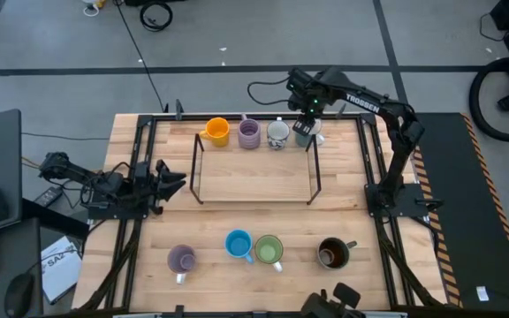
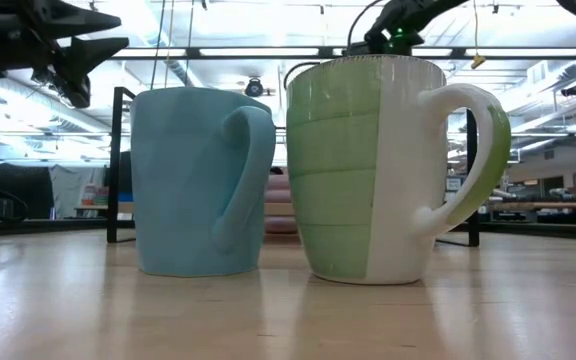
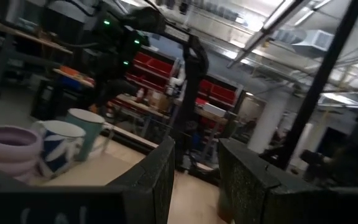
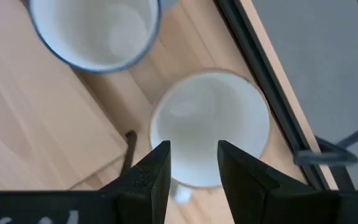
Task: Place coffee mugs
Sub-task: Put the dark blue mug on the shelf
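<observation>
Grey-teal mug [image 4: 210, 127] at the black wire rack's [image 1: 254, 190] far right corner.
Right gripper [image 4: 191, 165] hovered directly above it, fingers apart; left gripper [image 1: 170, 179], fingers apart, waited left of the rack.

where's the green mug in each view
High view: green mug in the near row, just right of the blue mug.
Low view: green mug fills the centre-right, handle to the right.
Left wrist view: not in it.
Right wrist view: not in it.
Shared landmark: the blue mug beside it, on its left in both views.
</observation>
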Robot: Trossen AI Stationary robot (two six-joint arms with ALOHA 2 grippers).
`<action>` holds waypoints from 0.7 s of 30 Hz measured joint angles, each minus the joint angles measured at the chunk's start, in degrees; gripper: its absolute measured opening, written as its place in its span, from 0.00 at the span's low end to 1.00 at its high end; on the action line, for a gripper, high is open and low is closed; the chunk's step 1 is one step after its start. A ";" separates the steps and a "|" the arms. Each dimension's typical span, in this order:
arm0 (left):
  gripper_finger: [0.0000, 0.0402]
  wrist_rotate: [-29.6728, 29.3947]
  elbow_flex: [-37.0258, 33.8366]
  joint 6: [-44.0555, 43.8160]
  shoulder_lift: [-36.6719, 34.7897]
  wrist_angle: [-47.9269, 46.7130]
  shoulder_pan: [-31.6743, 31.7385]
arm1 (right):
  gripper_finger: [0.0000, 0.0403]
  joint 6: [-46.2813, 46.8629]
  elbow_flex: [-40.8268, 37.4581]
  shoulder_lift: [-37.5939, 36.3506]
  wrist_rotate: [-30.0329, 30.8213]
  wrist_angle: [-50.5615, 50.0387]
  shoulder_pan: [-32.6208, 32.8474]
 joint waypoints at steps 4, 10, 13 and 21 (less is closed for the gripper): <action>0.32 -0.32 0.00 0.09 0.00 0.01 -0.01 | 0.34 0.01 0.00 0.37 -2.24 3.36 0.00; 0.32 -0.31 0.00 0.06 0.00 0.00 -0.02 | 0.34 0.20 0.00 3.58 -1.53 3.26 0.50; 0.32 -0.30 0.00 0.43 0.00 0.00 -0.02 | 0.34 -0.79 0.00 4.15 1.10 3.59 1.14; 0.32 -0.30 0.00 0.56 0.00 -0.02 0.00 | 0.34 -1.77 0.00 4.02 0.06 3.21 -2.01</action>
